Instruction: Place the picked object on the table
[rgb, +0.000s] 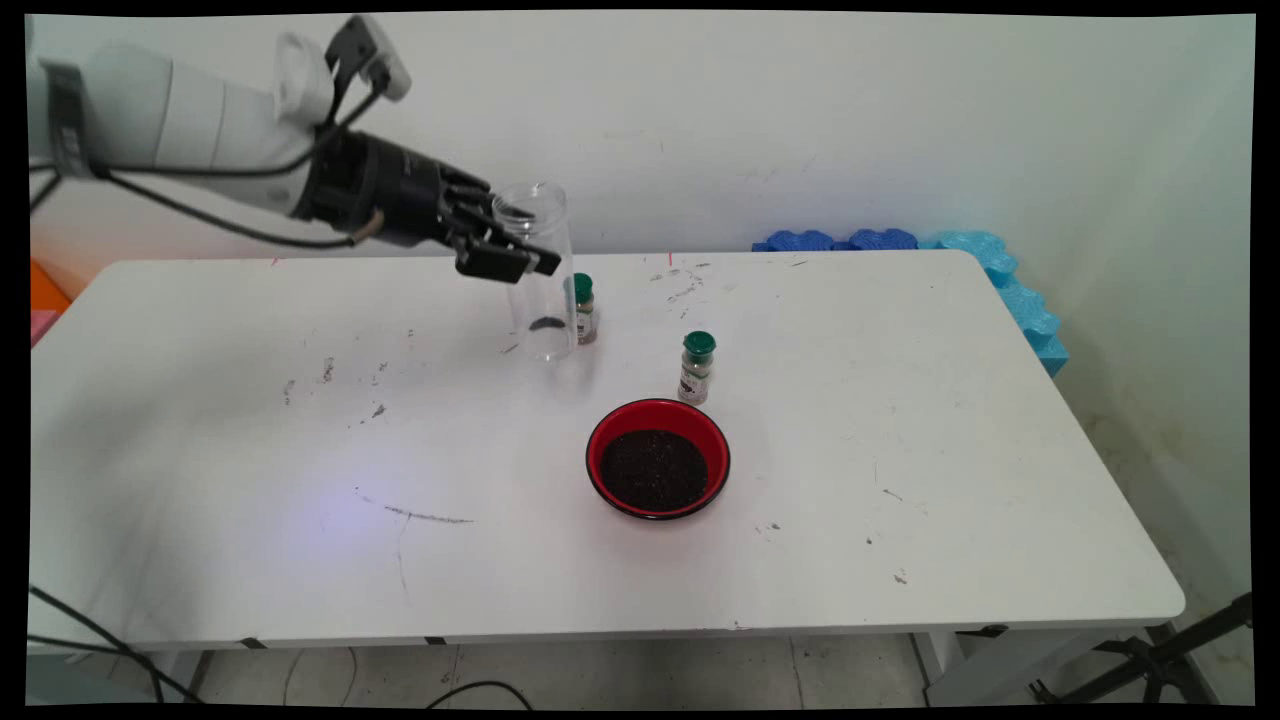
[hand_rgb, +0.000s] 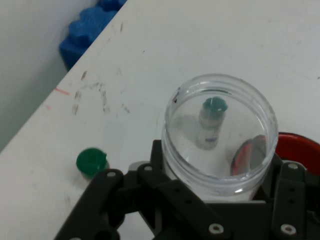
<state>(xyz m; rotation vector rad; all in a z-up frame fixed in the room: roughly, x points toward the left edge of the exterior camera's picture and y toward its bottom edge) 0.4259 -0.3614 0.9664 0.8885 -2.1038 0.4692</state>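
My gripper is shut on the upper part of a clear, open-topped plastic jar, which is held upright at the table's back middle. A thin smear of dark grains lies near its bottom. I cannot tell whether its base touches the table. In the hand view the jar's mouth sits between the black fingers of my gripper. Right behind the jar stands a small green-capped spice bottle, whose cap shows in the hand view. A second green-capped bottle shows through the jar.
A red bowl filled with dark grains sits in front of the second bottle, and its rim is in the hand view. Blue foam pieces line the table's back right corner. The white table carries scuff marks.
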